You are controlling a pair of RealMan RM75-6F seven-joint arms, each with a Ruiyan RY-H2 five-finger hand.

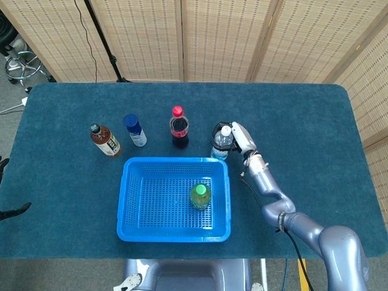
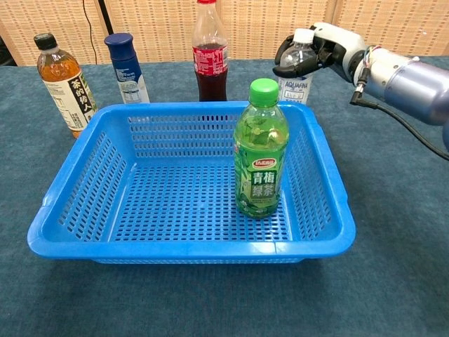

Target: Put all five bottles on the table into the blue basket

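The blue basket (image 1: 174, 199) sits on the dark blue table (image 1: 315, 121), and everything else is placed against it. Behind its far rim are four bottles in a loose row: a tea bottle (image 1: 106, 141) with a black cap past the far left corner, a blue-capped bottle (image 1: 134, 130) next to it, a cola bottle (image 1: 179, 127) with a red cap behind the middle of the rim, and a small clear water bottle (image 1: 220, 143) just beyond the far right corner. Folding screens (image 1: 224, 39) close off the space behind the table.

Inside the basket, near its right wall, a green tea bottle (image 2: 261, 149) stands upright with a green cap and a label in Chinese characters.

The right hand (image 2: 313, 51) comes in from the basket's right side and wraps its dark fingers (image 2: 289, 60) around the upper part of the water bottle, just under the white cap; the bottle is held upright just off the table, its label reading AQUAFINA. The cola bottle stands just beside that grip, on the side toward the basket's middle.

The left hand (image 1: 8, 189) shows only at the frame edge, well off to the basket's left, its dark fingers apart and holding nothing.
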